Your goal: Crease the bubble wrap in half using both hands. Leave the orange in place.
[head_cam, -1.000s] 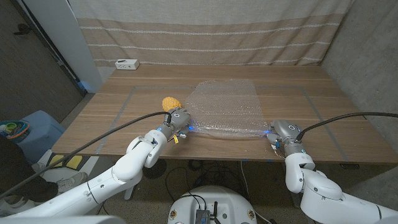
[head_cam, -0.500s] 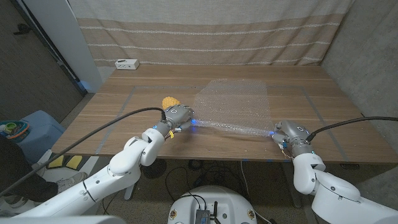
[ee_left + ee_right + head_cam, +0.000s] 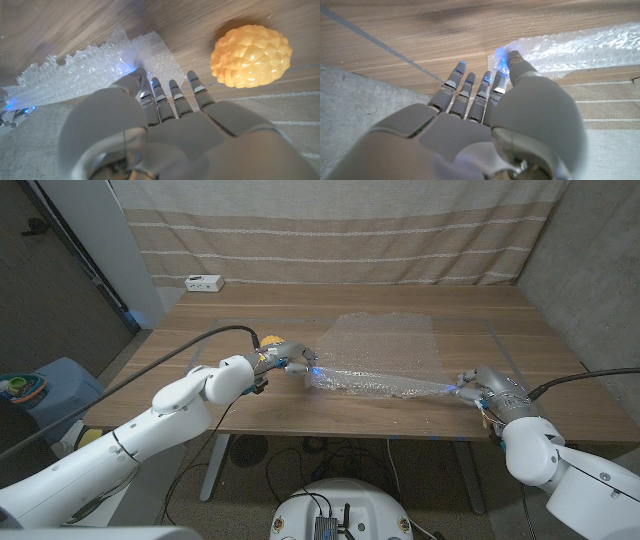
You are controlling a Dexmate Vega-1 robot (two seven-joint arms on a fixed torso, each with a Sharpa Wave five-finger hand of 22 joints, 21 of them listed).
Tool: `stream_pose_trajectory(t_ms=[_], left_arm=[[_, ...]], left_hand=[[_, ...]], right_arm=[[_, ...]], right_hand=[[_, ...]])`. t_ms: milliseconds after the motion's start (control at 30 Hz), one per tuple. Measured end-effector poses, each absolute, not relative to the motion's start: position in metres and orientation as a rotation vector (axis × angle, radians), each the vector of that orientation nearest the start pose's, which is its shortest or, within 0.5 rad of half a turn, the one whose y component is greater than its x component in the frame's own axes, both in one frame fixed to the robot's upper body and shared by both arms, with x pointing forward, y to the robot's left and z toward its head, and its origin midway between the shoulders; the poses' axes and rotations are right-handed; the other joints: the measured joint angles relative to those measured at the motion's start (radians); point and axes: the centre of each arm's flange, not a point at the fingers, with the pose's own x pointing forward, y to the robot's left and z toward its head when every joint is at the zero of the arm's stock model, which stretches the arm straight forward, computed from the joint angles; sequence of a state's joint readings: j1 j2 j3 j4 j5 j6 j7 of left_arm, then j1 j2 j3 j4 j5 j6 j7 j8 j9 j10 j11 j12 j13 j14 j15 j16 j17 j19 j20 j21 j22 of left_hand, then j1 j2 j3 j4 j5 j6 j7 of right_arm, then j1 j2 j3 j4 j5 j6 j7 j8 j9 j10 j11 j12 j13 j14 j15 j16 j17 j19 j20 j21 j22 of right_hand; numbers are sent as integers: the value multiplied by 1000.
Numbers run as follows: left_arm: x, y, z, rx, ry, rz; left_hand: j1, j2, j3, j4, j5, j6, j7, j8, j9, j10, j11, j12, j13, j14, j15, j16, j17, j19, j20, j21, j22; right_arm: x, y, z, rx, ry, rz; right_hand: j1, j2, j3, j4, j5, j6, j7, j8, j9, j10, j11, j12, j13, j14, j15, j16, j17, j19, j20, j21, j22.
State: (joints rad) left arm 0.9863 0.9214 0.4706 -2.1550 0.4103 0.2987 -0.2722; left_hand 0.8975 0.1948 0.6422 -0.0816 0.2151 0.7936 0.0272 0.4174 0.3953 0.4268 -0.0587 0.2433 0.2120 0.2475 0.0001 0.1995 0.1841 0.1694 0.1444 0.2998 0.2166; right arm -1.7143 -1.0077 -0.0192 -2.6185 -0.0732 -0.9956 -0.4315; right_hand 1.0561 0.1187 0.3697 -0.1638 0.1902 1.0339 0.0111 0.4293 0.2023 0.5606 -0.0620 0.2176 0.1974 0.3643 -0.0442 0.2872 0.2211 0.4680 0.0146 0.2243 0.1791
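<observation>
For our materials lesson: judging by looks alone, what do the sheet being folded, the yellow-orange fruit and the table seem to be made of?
Bubble wrap: clear, glossy plastic film; rows of small air pockets glint.
Orange: looks like moulded plastic or rubber, waxy and slightly translucent, with a scaly, pebbled skin; probably a fake fruit.
Table: wood or wood-look laminate, matt, with streaky brown grain.

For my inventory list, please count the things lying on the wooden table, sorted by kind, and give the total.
Bubble wrap sheet: 1
Orange, bumpy yellow-orange fruit: 1
White box at the far left corner: 1
Total: 3
</observation>
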Motion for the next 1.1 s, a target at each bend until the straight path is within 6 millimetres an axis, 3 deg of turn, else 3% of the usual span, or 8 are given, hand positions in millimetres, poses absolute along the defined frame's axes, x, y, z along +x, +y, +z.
stream_pose_trajectory(t_ms=[433,667,833,1100], left_arm=[[504,192,36,1279,-565,-440],[495,193,58,1220,-584,-513],[496,196,67,1161,-567,-568],[504,200,73,992,-495,-716]], left_hand=[[-8,-8,13,-3,35,0,7,11,47,14,3,0,4,16,0,0,-3,9,-3,18,5],[-19,-19,22,-8,66,0,15,16,99,25,14,-8,7,76,2,8,-3,81,7,57,13],[-19,-19,28,-10,83,-16,34,47,132,38,27,-8,9,119,7,16,-3,130,4,88,18],[-23,-23,36,-11,103,-40,57,86,176,39,50,-16,14,139,27,16,-3,171,38,114,18]], right_arm=[[380,-314,-61,-949,-178,-212],[375,-325,-53,-864,-222,-145],[375,-334,-53,-800,-256,-109],[385,-343,-45,-674,-392,-43]], right_hand=[[5,5,-5,3,-1,-5,5,0,-1,-23,5,-18,0,-28,5,-7,5,-13,13,-8,0],[8,8,-5,3,-1,-11,11,0,0,-33,3,-18,5,-27,4,-7,5,-13,13,-8,0],[10,10,-8,5,-1,-16,16,-1,0,-38,8,-22,5,1,2,-1,5,-13,12,-8,0],[14,14,-14,11,-1,-33,21,-1,10,-48,8,-22,5,15,-1,11,14,-2,23,-8,0]])
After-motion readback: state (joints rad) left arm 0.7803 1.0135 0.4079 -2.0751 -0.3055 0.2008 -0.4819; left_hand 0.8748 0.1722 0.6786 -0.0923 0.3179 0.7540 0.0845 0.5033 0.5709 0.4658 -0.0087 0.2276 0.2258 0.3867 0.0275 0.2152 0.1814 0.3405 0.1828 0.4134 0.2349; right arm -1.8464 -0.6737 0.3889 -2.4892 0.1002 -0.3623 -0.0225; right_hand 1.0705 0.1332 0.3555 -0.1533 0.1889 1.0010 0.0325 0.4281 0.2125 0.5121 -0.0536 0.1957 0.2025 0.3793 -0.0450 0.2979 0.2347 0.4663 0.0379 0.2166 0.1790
